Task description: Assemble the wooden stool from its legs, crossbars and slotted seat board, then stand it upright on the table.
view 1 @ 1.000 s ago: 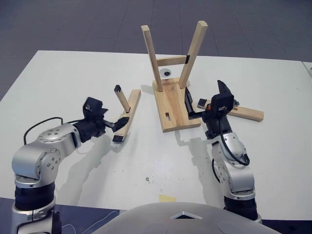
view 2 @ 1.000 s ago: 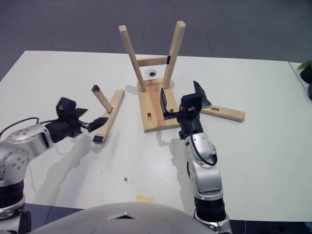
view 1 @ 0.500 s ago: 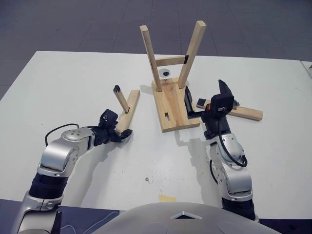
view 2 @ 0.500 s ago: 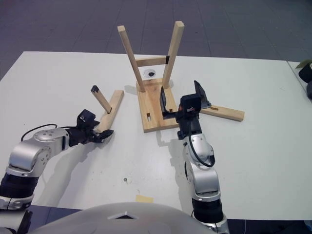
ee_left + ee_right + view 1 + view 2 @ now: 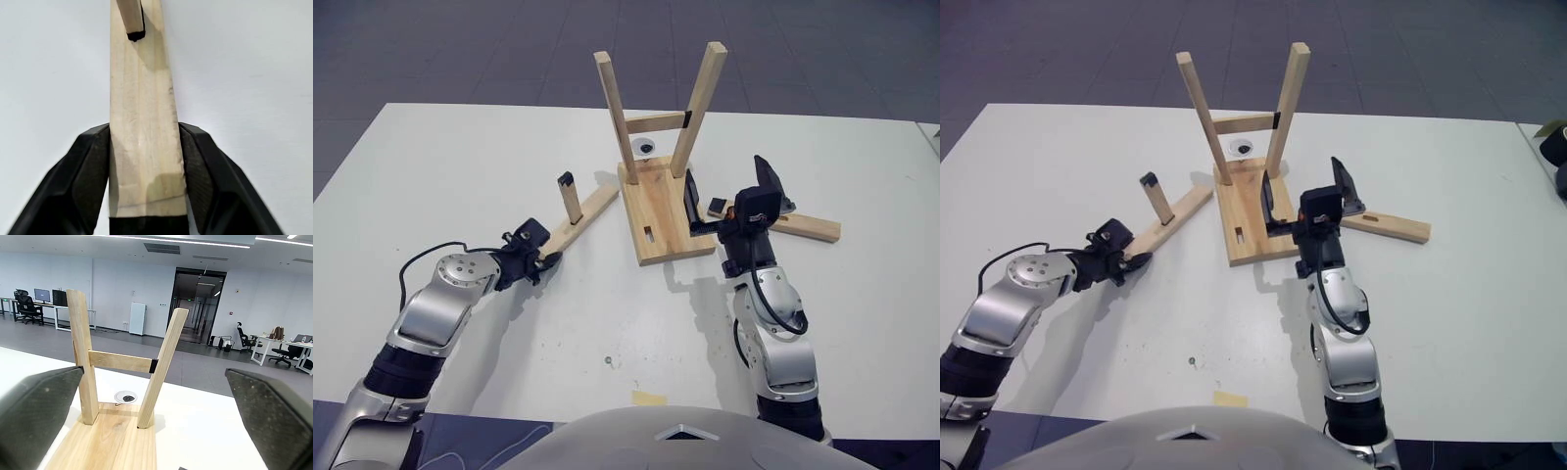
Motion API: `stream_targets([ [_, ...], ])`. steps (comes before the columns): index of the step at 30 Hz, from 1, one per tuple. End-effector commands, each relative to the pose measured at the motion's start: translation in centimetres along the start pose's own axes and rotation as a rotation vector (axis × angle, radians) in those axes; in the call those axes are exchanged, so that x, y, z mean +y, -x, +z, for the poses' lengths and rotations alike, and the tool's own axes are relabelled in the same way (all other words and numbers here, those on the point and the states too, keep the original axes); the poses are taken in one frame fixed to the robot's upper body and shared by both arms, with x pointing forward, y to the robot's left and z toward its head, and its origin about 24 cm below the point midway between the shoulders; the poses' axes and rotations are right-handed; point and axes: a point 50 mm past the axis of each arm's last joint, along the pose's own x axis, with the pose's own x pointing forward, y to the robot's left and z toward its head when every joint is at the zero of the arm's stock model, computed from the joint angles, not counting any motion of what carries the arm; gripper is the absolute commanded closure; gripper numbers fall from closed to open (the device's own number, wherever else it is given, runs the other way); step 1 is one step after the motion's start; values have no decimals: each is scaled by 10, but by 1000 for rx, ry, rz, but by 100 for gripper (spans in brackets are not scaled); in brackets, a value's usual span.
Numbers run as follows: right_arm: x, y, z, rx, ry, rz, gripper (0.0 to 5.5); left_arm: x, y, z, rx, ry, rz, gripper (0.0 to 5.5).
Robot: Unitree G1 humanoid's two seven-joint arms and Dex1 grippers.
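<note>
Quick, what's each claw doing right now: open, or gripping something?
Left claw: closed on the loose wooden leg.
Right claw: open, holding nothing.

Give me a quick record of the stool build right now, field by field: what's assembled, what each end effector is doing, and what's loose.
assembled: seat board flat on the table, two legs standing up from it, joined by a crossbar
left end effector: shut on the end of a loose leg that carries a short stub
right end effector: open, near the seat board's right edge, holding nothing
loose: another leg flat on the table, to the right
stool upright: not yet
</note>
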Motion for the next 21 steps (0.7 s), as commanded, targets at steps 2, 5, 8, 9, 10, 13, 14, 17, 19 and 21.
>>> stream_targets([
  [2, -8, -9, 7, -35, 5, -6, 10, 59, 16, 68, -372, 85, 427, 342],
  [5, -23, -23, 27, -117, -10, -7, 10, 83, 40, 125, -685, 69, 565, 342],
  [8, -35, -41, 58, -213, -234, 67, 10, 83, 66, 176, -978, -11, 539, 343],
  [9, -36, -45, 67, -233, -367, 118, 10, 77, 73, 187, -1050, -53, 490, 343],
  [10, -36, -48, 77, -258, -523, 193, 10, 68, 78, 197, -1116, -106, 415, 343],
  [13, -43, -42, 108, -372, -894, 438, 10, 26, 79, 205, -1169, -250, 38, 343],
  [14, -46, -40, 113, -389, -932, 480, 10, 14, 75, 202, -1151, -270, -71, 343],
  [17, -52, -43, 113, -364, -936, 476, 10, -7, 67, 187, -1080, -309, -266, 343],
  [19, -52, -43, 111, -331, -957, 474, 10, -19, 64, 180, -1047, -332, -354, 343],
  [21, -49, -38, 108, -295, -947, 501, 10, -27, 63, 176, -1030, -343, -404, 343],
])
